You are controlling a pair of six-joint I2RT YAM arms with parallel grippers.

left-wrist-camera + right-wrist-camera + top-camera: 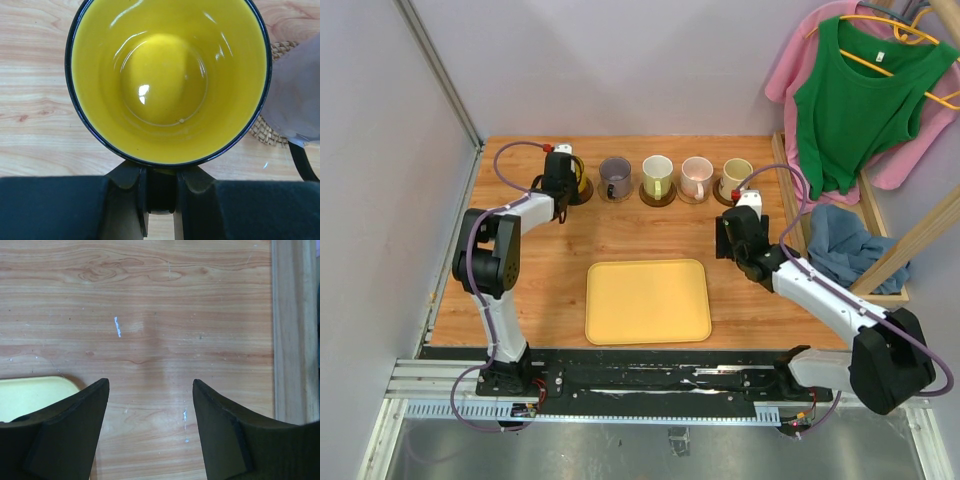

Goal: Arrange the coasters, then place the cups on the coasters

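Note:
Five cups stand in a row along the back of the table: yellow, grey-purple, white with pale green, pink and cream. Each has a round coaster under it. My left gripper is shut on the yellow cup's handle. In the left wrist view the yellow cup fills the frame above the gripper, with a woven coaster showing under the grey-purple cup to its right. Whether the yellow cup rests on its own coaster I cannot tell. My right gripper hangs open over bare wood, its fingers empty.
A yellow rectangular tray lies at front centre, its corner beside my right gripper. A wooden rail borders the table's right side. Beyond it hang pink and green clothes above a blue cloth.

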